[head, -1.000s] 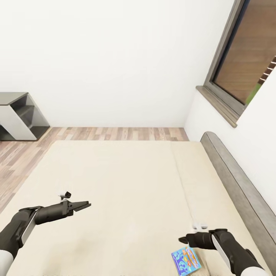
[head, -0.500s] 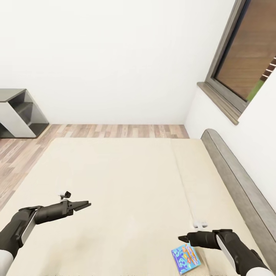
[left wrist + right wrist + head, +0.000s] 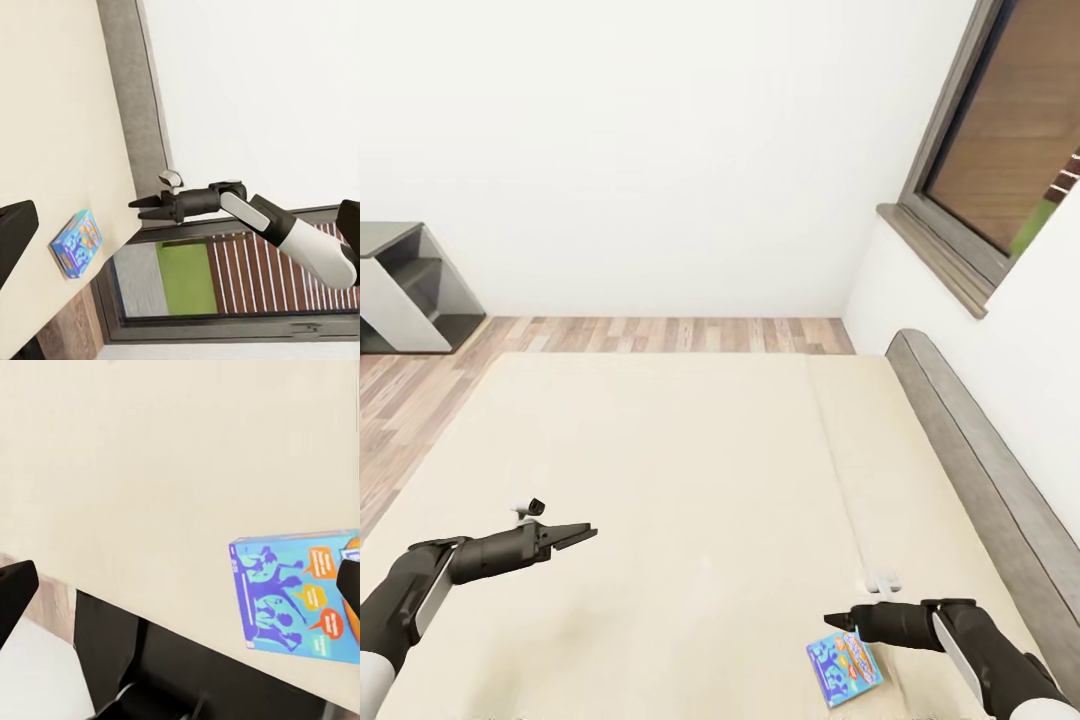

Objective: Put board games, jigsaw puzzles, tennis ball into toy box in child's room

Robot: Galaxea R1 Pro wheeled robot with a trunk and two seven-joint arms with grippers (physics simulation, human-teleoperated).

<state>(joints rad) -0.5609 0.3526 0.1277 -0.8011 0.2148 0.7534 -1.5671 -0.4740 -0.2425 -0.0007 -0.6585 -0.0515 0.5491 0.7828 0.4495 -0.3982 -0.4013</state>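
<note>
A blue board game [image 3: 844,668] with orange marks lies flat on the cream bed [image 3: 660,450], near its front right. My right gripper [image 3: 832,624] hovers open just above and beyond the box, apart from it. In the right wrist view the board game [image 3: 296,596] lies between the dark fingertips [image 3: 15,592], towards one side. My left gripper [image 3: 588,533] hangs open over the front left of the mattress, holding nothing. The left wrist view shows the right gripper [image 3: 139,208] above the board game [image 3: 76,243]. Table, toy box, jigsaw puzzles and tennis ball are out of view.
A grey headboard [image 3: 970,470] runs along the bed's right side under a wood-framed window [image 3: 1000,140]. A grey and white shelf unit [image 3: 405,290] stands at the left wall. Wood-plank floor [image 3: 660,335] lies beyond the bed, with white walls behind.
The whole head view has shifted slightly, so the camera moved. The right gripper sits a little lower over the bed. The left arm has kept its pose.
</note>
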